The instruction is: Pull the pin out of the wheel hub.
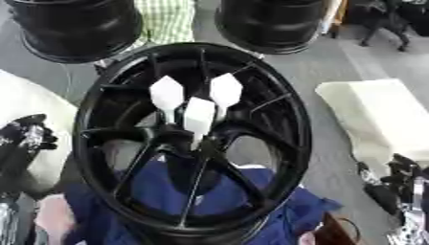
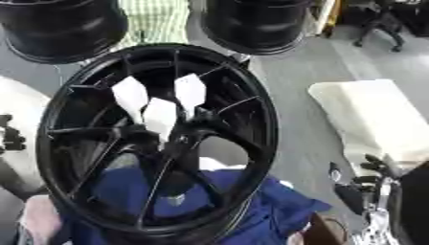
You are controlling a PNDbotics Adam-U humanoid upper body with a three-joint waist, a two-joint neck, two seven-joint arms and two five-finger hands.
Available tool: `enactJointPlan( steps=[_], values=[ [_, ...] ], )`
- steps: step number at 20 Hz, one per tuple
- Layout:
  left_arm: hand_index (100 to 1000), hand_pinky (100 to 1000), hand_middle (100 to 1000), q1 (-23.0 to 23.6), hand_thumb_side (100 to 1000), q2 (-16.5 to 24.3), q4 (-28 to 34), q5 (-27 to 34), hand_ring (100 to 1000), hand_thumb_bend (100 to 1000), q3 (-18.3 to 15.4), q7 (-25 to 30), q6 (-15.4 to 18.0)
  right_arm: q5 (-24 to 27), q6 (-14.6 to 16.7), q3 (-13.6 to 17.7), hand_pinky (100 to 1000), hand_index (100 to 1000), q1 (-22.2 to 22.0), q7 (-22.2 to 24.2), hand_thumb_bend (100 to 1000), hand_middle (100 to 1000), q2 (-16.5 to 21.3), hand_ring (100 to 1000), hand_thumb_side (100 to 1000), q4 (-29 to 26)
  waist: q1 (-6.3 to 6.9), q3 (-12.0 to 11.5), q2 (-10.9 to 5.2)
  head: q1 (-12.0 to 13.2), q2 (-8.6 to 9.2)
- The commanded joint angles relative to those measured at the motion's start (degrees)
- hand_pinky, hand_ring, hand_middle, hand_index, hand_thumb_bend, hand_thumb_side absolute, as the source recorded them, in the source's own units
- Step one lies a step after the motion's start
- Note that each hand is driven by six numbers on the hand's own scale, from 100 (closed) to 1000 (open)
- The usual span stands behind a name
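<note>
A black spoked wheel hub (image 1: pixel 92 119) stands tilted in the middle, resting on a blue cloth (image 1: pixel 285 210). Three white, paddle-shaped pins stick out of its centre: one on the left (image 1: pixel 167 94), one on the right (image 1: pixel 225 89), and one lower in front (image 1: pixel 198 117). My left hand (image 1: pixel 27 138) sits at the left edge, clear of the rim, with relaxed fingers and nothing in it. My right hand (image 1: pixel 400 184) rests at the lower right with its fingers up, open and empty, well away from the wheel.
Two more black wheels stand at the back, one on the left (image 1: pixel 75 28) and one on the right (image 1: pixel 272 24), with a green checked cloth (image 1: pixel 167 19) between them. White foam pads lie at the right (image 1: pixel 377 115) and left (image 1: pixel 21 100). Grey floor (image 1: pixel 327 67) lies beyond the hub.
</note>
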State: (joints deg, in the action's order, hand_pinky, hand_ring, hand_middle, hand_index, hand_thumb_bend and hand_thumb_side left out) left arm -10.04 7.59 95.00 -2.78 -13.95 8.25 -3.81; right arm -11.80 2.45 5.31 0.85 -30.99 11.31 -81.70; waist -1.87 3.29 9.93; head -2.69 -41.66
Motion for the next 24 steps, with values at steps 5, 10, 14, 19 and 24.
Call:
enactJointPlan(
  steps=[5, 10, 14, 19, 24],
  values=[
    [731, 584, 503, -0.34, 485, 0.63, 1.10, -0.21, 556, 100, -0.05, 1.01, 0.31, 0.18, -0.19, 2.39, 421, 802, -1.26, -1.25, 488, 660, 4.24, 521, 225, -6.11, 0.01, 0.18, -1.18, 0.19, 0.27],
    [731, 584, 504, 0.02, 486, 1.20, 1.17, -0.58, 557, 100, -0.02, 1.33, 0.19, -3.67, -2.59, 5.12, 440, 814, -2.67, -0.14, 500, 670, 11.37, 530, 266, -13.41, -0.94, 0.23, -1.38, -0.04, 0.10],
    [732, 584, 505, 0.00, 486, 1.83, 1.37, -0.74, 558, 100, 0.18, 1.65, 0.22, -7.44, -4.44, 4.08, 469, 831, -2.31, 3.06, 468, 685, 17.73, 545, 295, -19.77, -1.87, -0.16, -1.46, -0.95, 0.19],
    [733, 585, 507, 0.09, 486, 1.62, 1.37, -0.72, 559, 100, 0.40, 2.00, 0.30, -3.78, -11.12, 1.41, 516, 857, 2.83, 14.21, 427, 710, 39.64, 571, 290, -27.02, -1.59, -0.24, -1.69, -1.24, 0.35],
    [734, 585, 508, -0.04, 487, 1.63, 1.34, -0.69, 560, 100, 0.86, 2.51, 0.41, 1.64, -12.92, -2.68, 559, 888, 11.89, 29.52, 416, 753, 50.20, 601, 254, -30.50, -1.76, -0.89, -1.75, -1.69, 0.49]
  ],
)
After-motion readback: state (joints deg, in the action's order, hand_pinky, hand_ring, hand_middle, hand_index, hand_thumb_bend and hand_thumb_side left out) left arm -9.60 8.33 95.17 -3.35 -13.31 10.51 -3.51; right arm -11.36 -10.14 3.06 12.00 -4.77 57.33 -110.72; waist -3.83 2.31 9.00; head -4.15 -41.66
